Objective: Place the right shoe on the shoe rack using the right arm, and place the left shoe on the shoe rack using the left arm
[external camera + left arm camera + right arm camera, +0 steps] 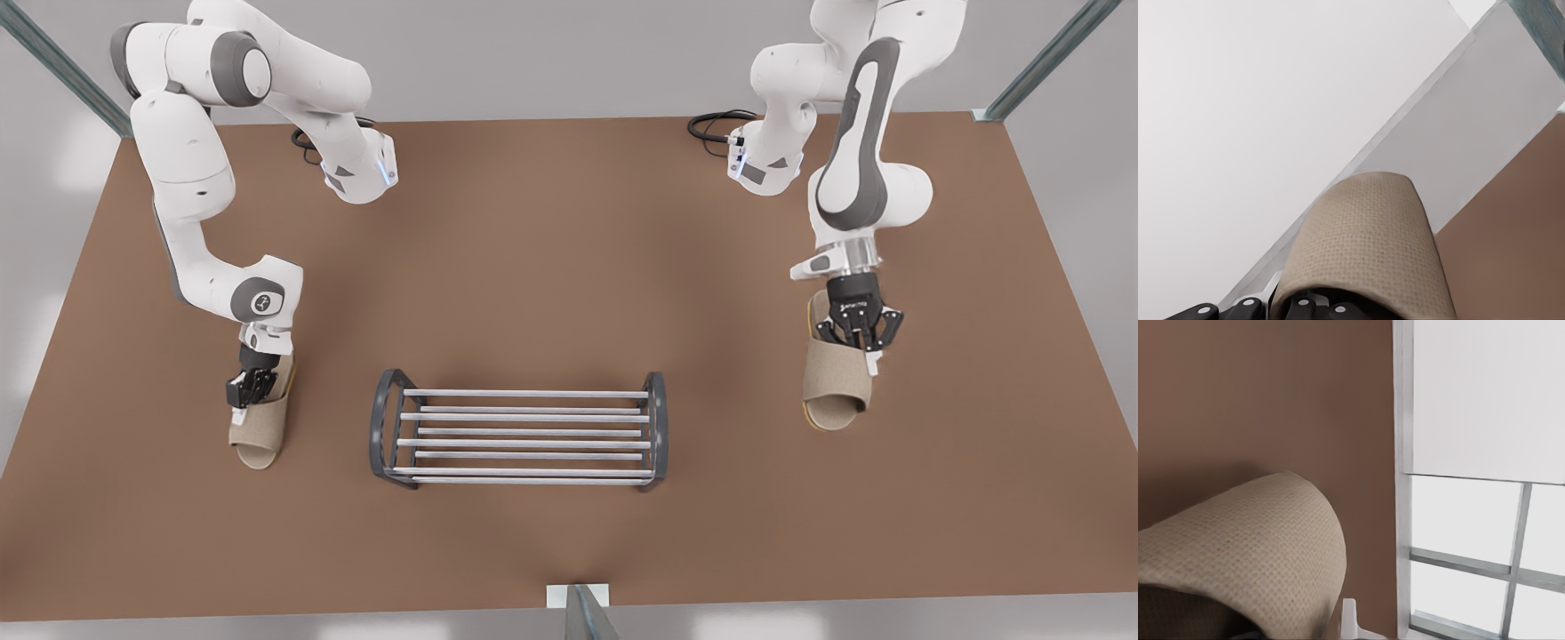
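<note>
right gripper [242, 391]: clamped on right shoe [260, 436], front view's left
left gripper [861, 342]: clamped on left shoe [834, 391], front view's right
shoe rack [520, 442]: between them, nearer right gripper
axes: shoes' long axes crosswise to rack bars
path: bare table [569, 249], judged unobstructed

slippers [834, 382] woven cloth; rack [520, 440] metal bars; table [569, 222] matt.

Brown table [569, 231], pale grey walls [1271, 100], a grey-framed window [1471, 553].
</note>
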